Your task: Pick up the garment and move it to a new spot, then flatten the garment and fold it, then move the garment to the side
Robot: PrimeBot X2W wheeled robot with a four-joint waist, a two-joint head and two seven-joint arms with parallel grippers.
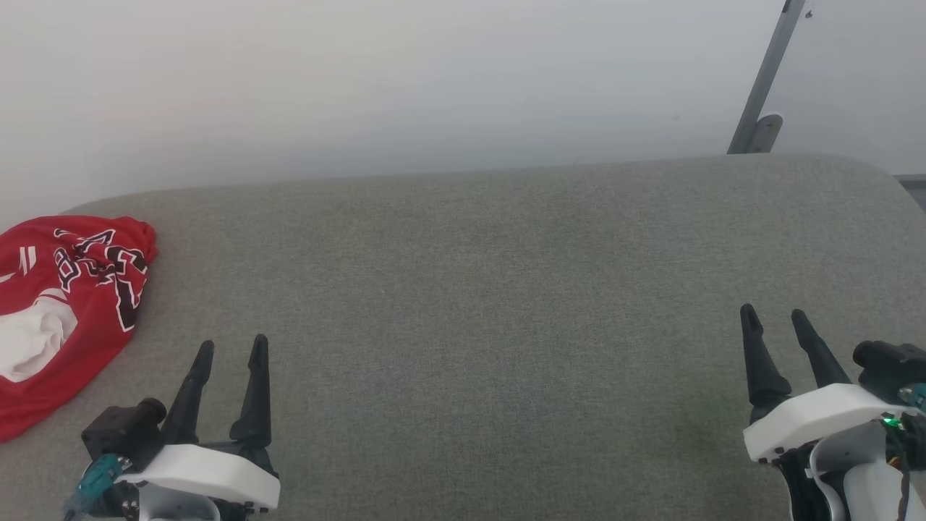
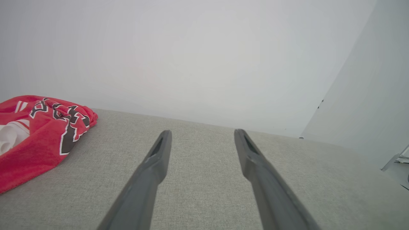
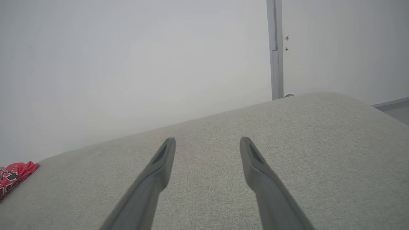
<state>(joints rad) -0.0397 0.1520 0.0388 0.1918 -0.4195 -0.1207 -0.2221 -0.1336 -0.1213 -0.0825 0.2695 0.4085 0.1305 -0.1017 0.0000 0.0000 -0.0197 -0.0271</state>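
Note:
The garment is a crumpled red jersey with black white-edged lettering and a white inside, heaped at the far left of the grey cushioned surface. My left gripper hovers open and empty at the lower left, a short way right of the cloth. From the left wrist, the garment lies left of the spread fingers. My right gripper is open and empty at the lower right, far from the cloth. A red corner of the garment shows at the left edge of the right wrist view.
A pale wall rises behind the surface's far edge. A grey metal post leans at the back right corner. The surface rounds off at its back corners.

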